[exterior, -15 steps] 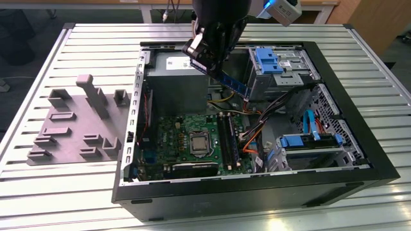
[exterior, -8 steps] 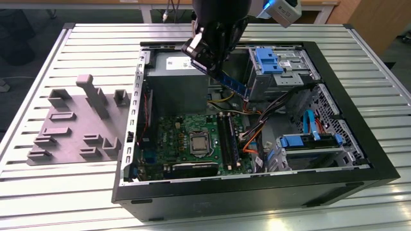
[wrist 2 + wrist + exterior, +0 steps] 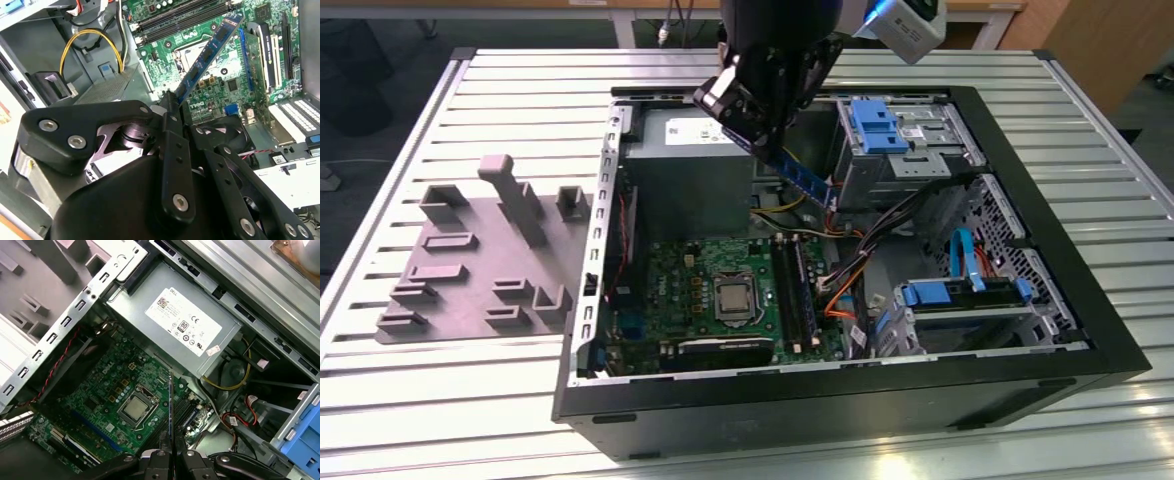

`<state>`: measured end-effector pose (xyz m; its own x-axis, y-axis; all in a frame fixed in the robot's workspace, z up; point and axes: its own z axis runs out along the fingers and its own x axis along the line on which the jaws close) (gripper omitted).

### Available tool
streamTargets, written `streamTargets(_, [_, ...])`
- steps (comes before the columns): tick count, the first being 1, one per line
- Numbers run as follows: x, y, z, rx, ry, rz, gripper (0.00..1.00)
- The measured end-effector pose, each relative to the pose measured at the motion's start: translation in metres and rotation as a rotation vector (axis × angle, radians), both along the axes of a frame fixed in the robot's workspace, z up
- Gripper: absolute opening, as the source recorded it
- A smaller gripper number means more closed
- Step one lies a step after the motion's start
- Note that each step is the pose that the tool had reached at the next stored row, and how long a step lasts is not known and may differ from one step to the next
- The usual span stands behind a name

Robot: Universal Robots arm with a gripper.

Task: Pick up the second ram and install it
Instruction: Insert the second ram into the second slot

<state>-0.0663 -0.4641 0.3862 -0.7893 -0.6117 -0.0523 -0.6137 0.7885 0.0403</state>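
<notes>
The second ram (image 3: 809,182) is a thin blue-green stick that hangs tilted above the open computer case (image 3: 1067,250). My gripper (image 3: 761,135) is shut on it near its middle. In the second wrist view the stick (image 3: 210,52) juts out from between the black fingers (image 3: 170,120), over the green motherboard (image 3: 220,85). The first wrist view has it edge-on (image 3: 170,405), rising from the gripper (image 3: 170,452) over the board's long black memory slots (image 3: 182,412). In the exterior view those slots (image 3: 790,290) lie below and nearer the case front than the stick.
A grey power supply (image 3: 694,160) sits just to the exterior view's left of the gripper. Blue drive brackets (image 3: 874,125) (image 3: 961,292) and loose cables (image 3: 847,270) crowd the exterior view's right side. The processor socket (image 3: 736,298) is beside the slots. A grey fixture block (image 3: 480,250) lies outside the case.
</notes>
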Motion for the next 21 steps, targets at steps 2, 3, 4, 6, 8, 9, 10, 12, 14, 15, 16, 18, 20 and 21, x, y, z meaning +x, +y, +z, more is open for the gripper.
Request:
streamTargets(2, [0.0000,0.0000,0.0000,0.0000,0.0000,-0.001,0.14])
streamTargets(3, [0.0000,0.0000,0.0000,0.0000,0.0000,-0.001,0.14])
streamTargets(4, [0.0000,0.0000,0.0000,0.0000,0.0000,-0.002,0.14])
streamTargets(6, [0.0000,0.0000,0.0000,0.0000,0.0000,-0.003,0.14])
streamTargets(8, [0.0000,0.0000,0.0000,0.0000,0.0000,-0.006,0.14])
streamTargets(9, [0.0000,0.0000,0.0000,0.0000,0.0000,-0.007,0.14])
streamTargets(10, [0.0000,0.0000,0.0000,0.0000,0.0000,-0.008,0.14])
streamTargets(12, [0.0000,0.0000,0.0000,0.0000,0.0000,-0.012,0.14])
streamTargets(14, [0.0000,0.0000,0.0000,0.0000,0.0000,-0.016,0.14])
streamTargets(15, [0.0000,0.0000,0.0000,0.0000,0.0000,-0.019,0.14])
streamTargets(16, [0.0000,0.0000,0.0000,0.0001,0.0000,-0.021,0.14])
streamTargets(18, [0.0000,0.0000,0.0000,0.0000,0.0000,-0.026,0.14])
streamTargets(20, [0.0000,0.0000,0.0000,0.0000,0.0000,-0.031,0.14])
streamTargets(21, [0.0000,0.0000,0.0000,0.0000,0.0000,-0.034,0.14])
